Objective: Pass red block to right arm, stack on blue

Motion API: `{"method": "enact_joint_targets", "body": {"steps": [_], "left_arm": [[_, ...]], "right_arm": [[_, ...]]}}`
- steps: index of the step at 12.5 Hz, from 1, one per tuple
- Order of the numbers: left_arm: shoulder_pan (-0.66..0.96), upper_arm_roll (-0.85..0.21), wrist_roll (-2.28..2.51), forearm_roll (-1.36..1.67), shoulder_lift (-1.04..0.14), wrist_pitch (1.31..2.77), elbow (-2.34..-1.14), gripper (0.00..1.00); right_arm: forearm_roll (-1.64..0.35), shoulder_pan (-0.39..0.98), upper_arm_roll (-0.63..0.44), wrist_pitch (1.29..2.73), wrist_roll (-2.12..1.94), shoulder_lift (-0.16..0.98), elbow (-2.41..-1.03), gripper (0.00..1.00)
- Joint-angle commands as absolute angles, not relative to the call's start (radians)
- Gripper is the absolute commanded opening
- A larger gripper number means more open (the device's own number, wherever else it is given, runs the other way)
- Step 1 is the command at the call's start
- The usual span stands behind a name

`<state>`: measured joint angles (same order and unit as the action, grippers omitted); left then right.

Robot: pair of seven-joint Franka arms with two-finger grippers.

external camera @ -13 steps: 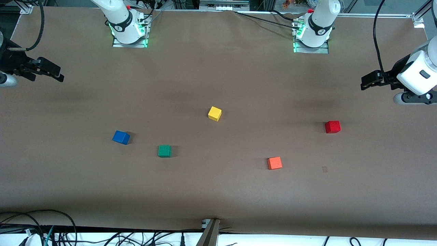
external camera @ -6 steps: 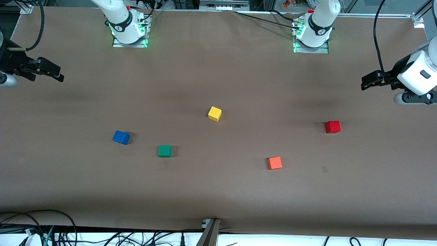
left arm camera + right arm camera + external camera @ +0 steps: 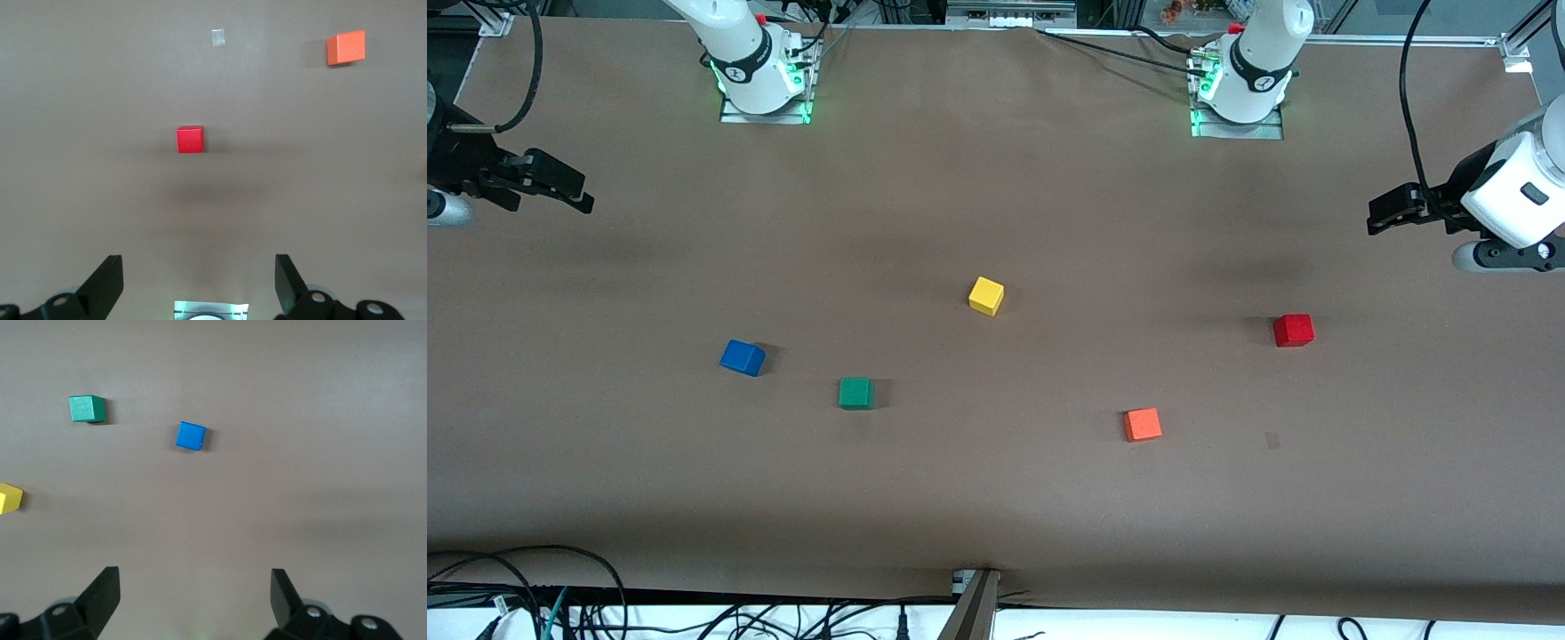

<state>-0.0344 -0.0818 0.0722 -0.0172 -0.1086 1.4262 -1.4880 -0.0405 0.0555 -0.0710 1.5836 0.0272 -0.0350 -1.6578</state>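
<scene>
Red block (image 3: 1293, 330) sits on the brown table (image 3: 996, 498) toward the left arm's end, untouched, w/ nothing on or against it. Orange cube (image 3: 1143, 424) lies nearer the front camera than the red one and more toward the table's middle, well apart from it. Small pale tape patch (image 3: 1272, 440) on the table surface, between those two and nearer the camera.

Blue cube (image 3: 742, 357) rests toward the right arm's end, turned a bit askew. Green cube (image 3: 855, 392) near it, slightly closer to the camera & toward the middle. Yellow cube (image 3: 986, 295) about mid-table, farther from the camera than the other cubes.

Left gripper (image 3: 1383, 213) hangs up in the air over the table's edge at the left arm's end; in the left wrist view its gripper (image 3: 199, 280) has fingers spread wide, holding nothing, red block (image 3: 190, 139) and orange cube (image 3: 346, 47) in sight below.

Right gripper (image 3: 560, 188) is up over the table's edge at the right arm's end; from the right wrist view (image 3: 195, 595) fingers also spread apart, empty, w/ blue cube (image 3: 191, 436), green cube (image 3: 87, 409) and yellow cube (image 3: 10, 498) visible.
</scene>
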Motion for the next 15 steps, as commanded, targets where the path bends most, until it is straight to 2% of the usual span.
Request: {"method": "enact_joint_targets", "body": {"steps": [1, 10, 12, 15], "left_arm": [[-0.031, -0.080, 0.083, -0.005, -0.095, 1.419, -1.499, 1.00], [-0.012, -0.086, 0.064, -0.074, -0.150, 1.431, -1.479, 1.00], [-0.012, -0.086, 0.063, -0.071, -0.199, 1.483, -1.476, 1.00], [-0.018, -0.084, 0.067, -0.048, -0.202, 1.516, -1.476, 1.00]], "right_arm": [[-0.031, 0.063, -0.077, 1.574, 0.025, -0.026, -1.637, 1.00], [-0.031, 0.063, -0.077, 1.572, 0.023, -0.026, -1.637, 1.00], [-0.031, 0.063, -0.077, 1.574, 0.023, -0.026, -1.637, 1.00], [-0.031, 0.063, -0.077, 1.574, 0.023, -0.026, -1.637, 1.00]]}}
